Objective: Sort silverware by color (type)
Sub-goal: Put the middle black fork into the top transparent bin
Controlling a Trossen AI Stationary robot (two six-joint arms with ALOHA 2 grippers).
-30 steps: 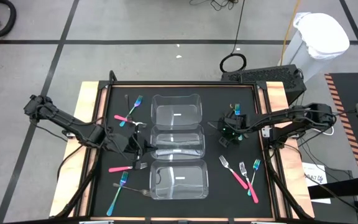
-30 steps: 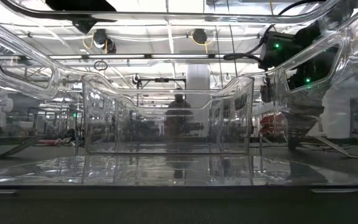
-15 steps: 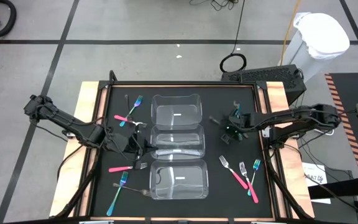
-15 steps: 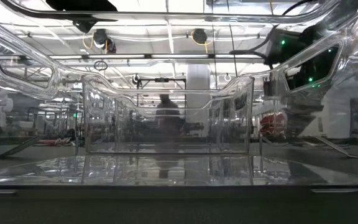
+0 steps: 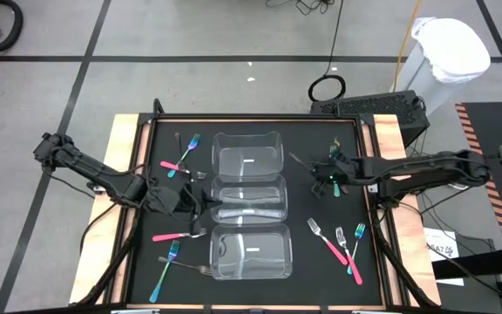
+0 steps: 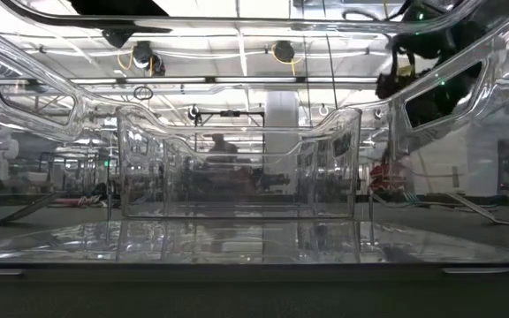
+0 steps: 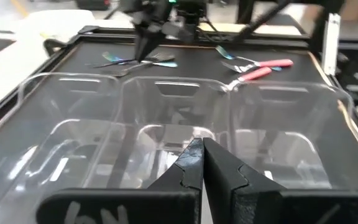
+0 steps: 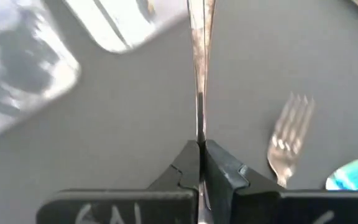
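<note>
and the right gripper (image 5: pixel 325 177) has come up off the mat on the right side of the table, fingers clamped tight on a dark grey fork (image 8: pixel 199 68) — half a second back it was lower over the spot where the grey and teal forks lay, now it's risen and drifted a touch toward the three clear containers (image 5: pixel 248 206) in the middle. that reads as a clean pick, so the carry to a bin looks like the next leg. in the right wrist view the fork's long axis runs straight out ahead of the fingers, held by one end with the rest sticking forward; which end is pinched is hard to tell. a second grey fork (image 8: pixel 289 135) is left on the mat below, with a teal handle (image 8: pixel 353 172) just beside it. from above, the held fork shows only as a thin dark sliver pointing toward the far container. the left gripper (image 5: pixel 200 208) waits at the near side of the middle container, fingers closed on nothing. pink and teal forks lie scattered on both sides, not yet sorted.
</note>
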